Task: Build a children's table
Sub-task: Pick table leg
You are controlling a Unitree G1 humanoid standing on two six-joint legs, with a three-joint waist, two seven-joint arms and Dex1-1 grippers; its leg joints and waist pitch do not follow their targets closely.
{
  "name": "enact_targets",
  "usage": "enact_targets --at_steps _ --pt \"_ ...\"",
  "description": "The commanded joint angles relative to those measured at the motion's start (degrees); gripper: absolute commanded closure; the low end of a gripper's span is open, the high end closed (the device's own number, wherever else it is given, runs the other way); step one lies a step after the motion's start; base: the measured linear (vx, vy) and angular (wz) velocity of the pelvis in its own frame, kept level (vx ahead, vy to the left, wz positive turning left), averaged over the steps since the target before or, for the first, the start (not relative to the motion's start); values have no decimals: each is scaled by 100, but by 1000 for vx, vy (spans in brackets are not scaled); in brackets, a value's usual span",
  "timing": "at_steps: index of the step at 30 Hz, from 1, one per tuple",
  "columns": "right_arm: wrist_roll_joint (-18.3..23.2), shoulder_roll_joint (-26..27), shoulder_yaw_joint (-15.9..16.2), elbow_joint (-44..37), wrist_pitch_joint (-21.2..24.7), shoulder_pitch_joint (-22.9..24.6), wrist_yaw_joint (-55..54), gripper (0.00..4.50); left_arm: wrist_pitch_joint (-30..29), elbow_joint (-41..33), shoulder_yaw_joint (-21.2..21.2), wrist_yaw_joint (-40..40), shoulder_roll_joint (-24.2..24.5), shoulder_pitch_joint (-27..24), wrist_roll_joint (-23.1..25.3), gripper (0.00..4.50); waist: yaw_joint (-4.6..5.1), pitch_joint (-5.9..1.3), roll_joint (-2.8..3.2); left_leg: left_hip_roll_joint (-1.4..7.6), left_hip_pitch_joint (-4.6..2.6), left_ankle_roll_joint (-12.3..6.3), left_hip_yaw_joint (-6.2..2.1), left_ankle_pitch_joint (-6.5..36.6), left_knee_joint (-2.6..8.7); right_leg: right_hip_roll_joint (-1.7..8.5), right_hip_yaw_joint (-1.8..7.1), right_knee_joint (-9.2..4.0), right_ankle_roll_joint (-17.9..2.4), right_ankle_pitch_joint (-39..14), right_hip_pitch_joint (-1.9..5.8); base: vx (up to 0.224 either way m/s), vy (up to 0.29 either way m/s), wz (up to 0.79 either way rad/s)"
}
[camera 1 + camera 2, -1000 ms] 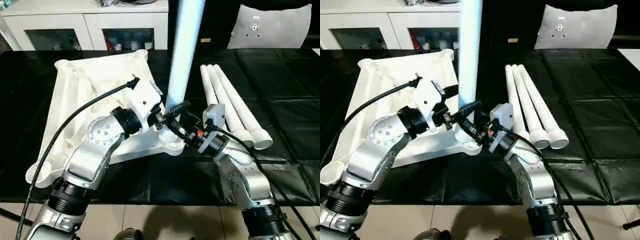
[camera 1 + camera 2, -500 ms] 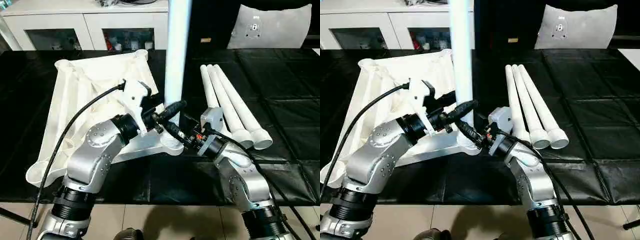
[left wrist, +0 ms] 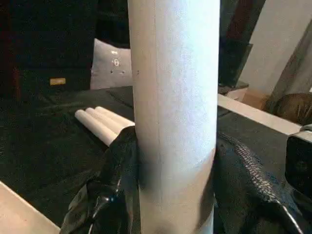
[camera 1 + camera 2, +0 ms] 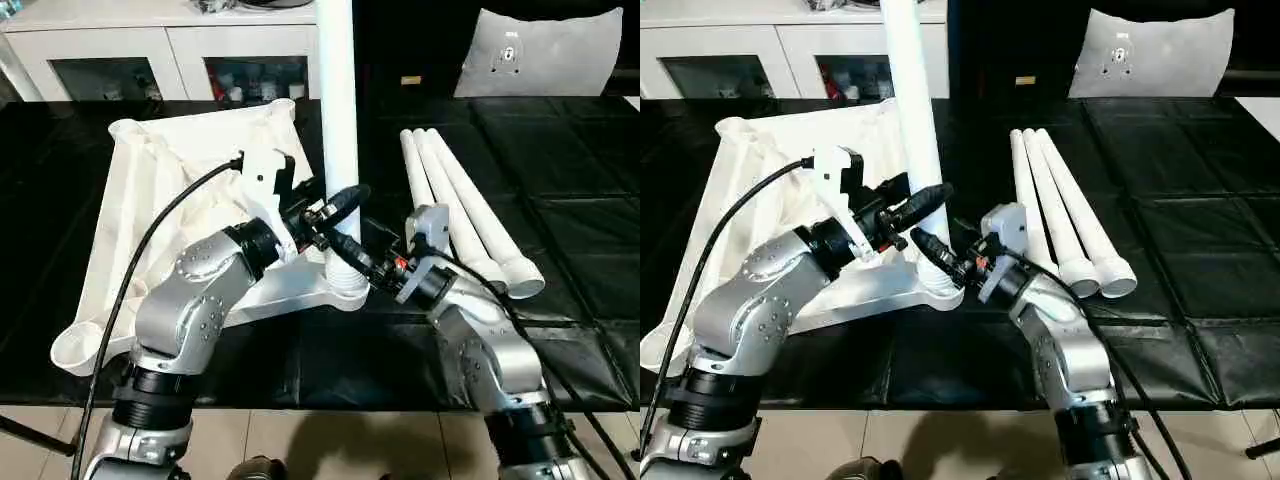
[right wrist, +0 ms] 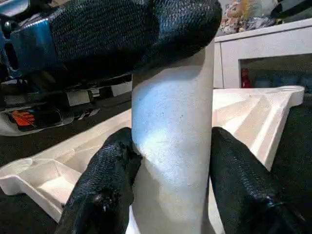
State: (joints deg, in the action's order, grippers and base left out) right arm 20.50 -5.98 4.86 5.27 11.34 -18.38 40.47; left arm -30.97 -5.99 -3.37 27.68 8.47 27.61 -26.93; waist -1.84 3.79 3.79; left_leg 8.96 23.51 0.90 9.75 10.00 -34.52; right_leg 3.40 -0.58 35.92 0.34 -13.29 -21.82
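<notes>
With both grippers' jaws closed on the upright leg (image 4: pixel 336 120), left gripper (image 4: pixel 335 205) above right gripper (image 4: pixel 342 252), it should be kept plumb in the tabletop's (image 4: pixel 150 200) corner socket (image 4: pixel 347 290) while turned.

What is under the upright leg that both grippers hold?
The upright leg stands in a round corner socket of the upside-down tabletop. Its threaded end is only partly inside.

White top (image 4: pixel 170 190), ribbed underneath, on a black sheet (image 4: pixel 560 180) creased into squares. White upright leg (image 4: pixel 338 120); three white legs (image 4: pixel 460 205) at 3 o'clock of it. Black textured fingers (image 5: pixel 105 190), silver forearms (image 4: pixel 195 290). White cabinet (image 4: pixel 170 45) at 12, a pale, perhaps grey, cushion (image 4: pixel 545 50) at 1.
</notes>
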Motion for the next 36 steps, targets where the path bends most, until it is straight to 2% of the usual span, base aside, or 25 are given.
enact_targets --at_steps 1,4,5,7,10,11,13,15,16,19,21,24,25,26,30,36 --pt "62 -38 53 -155 136 -38 75 262 -103 43 229 -206 0 123 -88 255 6 -423 -37 342 -171 -374 -118 576 357 377 152 -375 -1429 256 217 0 0 0" --pt "211 -115 33 -282 430 -62 144 262 -223 146 287 -261 31 187 -59 255 4 -437 -36 334 -174 -395 -115 530 340 370 147 -369 -1450 300 225 0 0 0" --pt "216 -119 34 -287 436 -63 150 227 -221 150 286 -261 33 188 -55 255 2 -440 -39 333 -171 -405 -115 529 335 377 152 -373 -1451 277 231 0 0 0" --pt "361 -196 38 -420 638 -91 270 187 -187 202 285 -256 62 211 -22 255 0 -441 -40 333 -172 -391 -117 541 335 371 147 -374 -1441 253 235 0 0 0" --pt "599 -255 -56 -543 945 -180 288 179 -236 236 329 -235 64 263 -59 255 -9 -447 -40 339 -174 -404 -122 494 332 376 146 -360 -1450 332 239 0 0 0" --pt "730 -308 -118 -628 1111 -230 301 150 -269 275 371 -227 84 303 -89 255 -9 -442 -57 331 -172 -412 -121 470 330 369 143 -359 -1460 346 242 0 0 0" --pt "916 -398 -192 -763 1356 -283 342 142 -334 322 444 -225 107 361 -152 255 -24 -440 -49 327 -180 -413 -115 475 320 373 147 -362 -1469 302 236 0 0 0" --pt "984 -440 -220 -805 1448 -301 363 135 -387 331 496 -228 97 382 -213 255 -22 -442 -69 320 -173 -430 -112 457 312 371 145 -355 -1443 328 247 0 0 0" --pt "1075 -570 -270 -806 1623 -371 435 114 -477 359 587 -180 108 430 -346 255 -21 -446 -66 318 -163 -440 -116 431 307 374 145 -349 -1435 345 252 0 0 0" --pt "1079 -835 -317 -715 1859 -510 567 103 -577 408 670 -29 202 484 -503 255 -34 -442 -69 306 -176 -421 -114 391 298 362 135 -353 -1473 238 243 0 0 0" --pt "1039 -933 -313 -665 1944 -564 607 68 -604 411 652 69 274 478 -534 255 -40 -442 -67 315 -179 -393 -109 429 300 369 138 -354 -1470 155 233 0 0 0" --pt "1029 -1070 -348 -527 2054 -698 632 53 -565 400 511 367 465 470 -477 255 -49 -444 -61 317 -181 -406 -107 374 295 374 137 -348 -1487 213 225 0 0 0" --pt "1035 -1100 -356 -501 2071 -727 659 53 -560 389 463 464 511 467 -467 255 -49 -440 -90 316 -181 -415 -100 369 295 375 139 -353 -1492 224 225 0 0 0" --pt "1092 -1205 -328 -510 2145 -761 812 53 -485 327 351 695 600 449 -422 255 -52 -442 -94 316 -175 -417 -102 356 295 382 139 -346 -1502 227 233 0 0 0" --pt "1140 -1580 -100 -510 2274 -863 1391 53 -314 119 61 1354 837 426 -431 255 -86 -446 -82 332 -181 -479 -106 327 291 387 131 -331 -1510 284 240 0 0 0" --pt "1154 -1776 111 -439 2437 -971 1828 47 -209 -53 -230 1859 983 459 -462 260 -78 -436 -94 335 -178 -482 -98 360 292 390 133 -330 -1569 201 238 0 0 0"
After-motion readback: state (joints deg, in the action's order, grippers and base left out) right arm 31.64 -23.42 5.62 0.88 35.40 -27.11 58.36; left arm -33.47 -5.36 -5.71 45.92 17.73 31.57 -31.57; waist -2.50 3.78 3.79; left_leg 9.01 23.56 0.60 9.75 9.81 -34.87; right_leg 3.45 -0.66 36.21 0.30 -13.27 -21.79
